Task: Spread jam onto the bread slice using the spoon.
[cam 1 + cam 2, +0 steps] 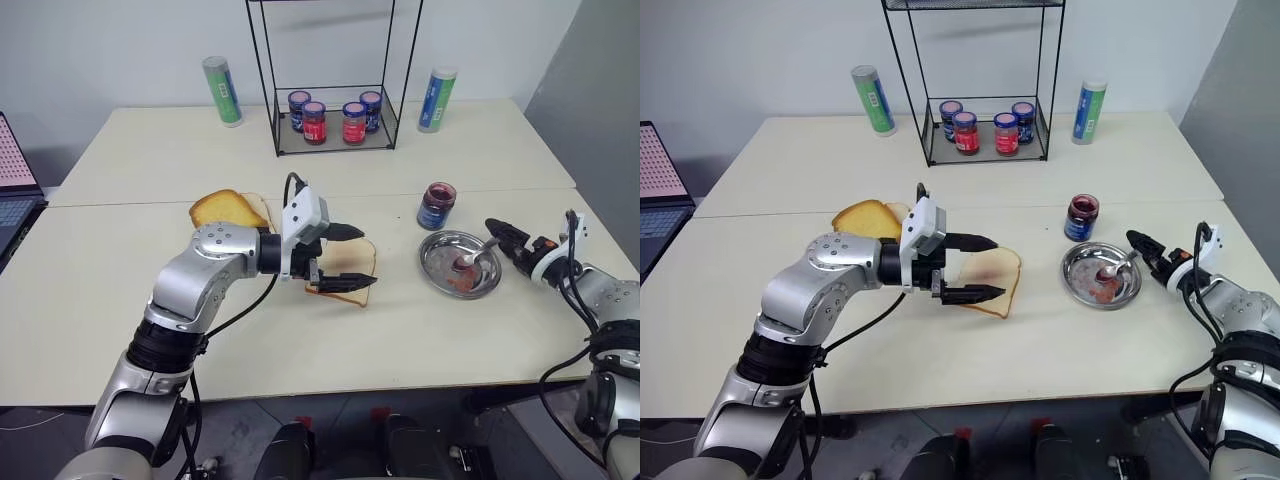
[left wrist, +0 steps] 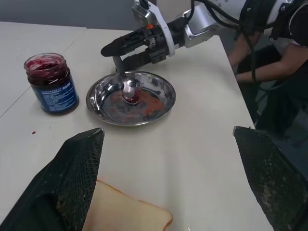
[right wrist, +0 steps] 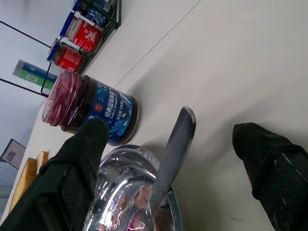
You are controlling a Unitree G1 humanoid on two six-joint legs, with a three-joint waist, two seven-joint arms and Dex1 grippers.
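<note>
**Right gripper lined up on the spoon handle, jaws spread wide**

The spoon point(image 1: 473, 259) lay in the round steel plate point(image 1: 440, 272), its red-smeared bowl down near the plate's centre and its handle rising over the rim toward about 2 o'clock in the head view. That long axis ran almost straight at the right gripper point(image 1: 503, 240), which sat just beyond the rim at the plate's 2 to 3 o'clock, fingers parted and holding nothing. From the right wrist view the handle tip stood up between the two black fingers point(image 3: 77, 168), not yet touched by either. This was plainly the nearer arm; the reach looked like a short push along the handle's own line, then a squeeze.

The left gripper point(image 1: 345, 256) hovered over the bread slice point(image 1: 992, 272), also wide open and empty, one finger above the slice and one at its near edge. The slice lay flat on the table at the plate's 9 o'clock, well apart from it, a faint reddish smear across its middle. The toasted slice point(image 1: 228, 209) sat behind the left arm at the bread's 10 o'clock.

The jam point(image 2: 46, 68) waited in its open jar, just beside the plate at 11 o'clock, lid off.

My read: a thin handle on a slope could slip if the fingers closed off-centre.
</note>
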